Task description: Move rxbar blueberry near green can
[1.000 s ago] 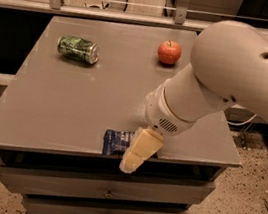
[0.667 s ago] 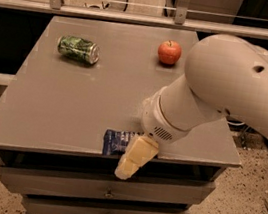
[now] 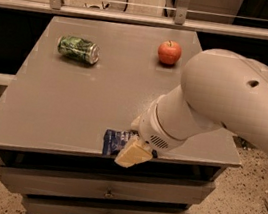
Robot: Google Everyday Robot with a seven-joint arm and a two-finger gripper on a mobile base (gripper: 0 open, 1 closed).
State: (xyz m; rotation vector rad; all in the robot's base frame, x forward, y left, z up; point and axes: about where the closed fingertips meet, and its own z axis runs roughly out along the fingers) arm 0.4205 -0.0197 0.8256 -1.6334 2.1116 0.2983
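The rxbar blueberry (image 3: 114,143) is lying flat at the front edge of the grey bench (image 3: 73,109), a little right of the edge's middle. Its right end is sitting hidden under the hand (image 3: 131,154). The hand is reaching down over that same front edge, and its pale tip is overhanging the lip of the bench. The hand is partly open, not yet gripping the bar; whether it is closing cannot be told from this view. The bulky white arm (image 3: 225,103) is coming in from the right and covering the bench's front right part. The green can (image 3: 78,49) is lying on its side at the far left, well apart from the bar. A red apple (image 3: 169,52) is standing at the far side, right of the can. Drawer fronts (image 3: 105,193) are showing below the bench top.
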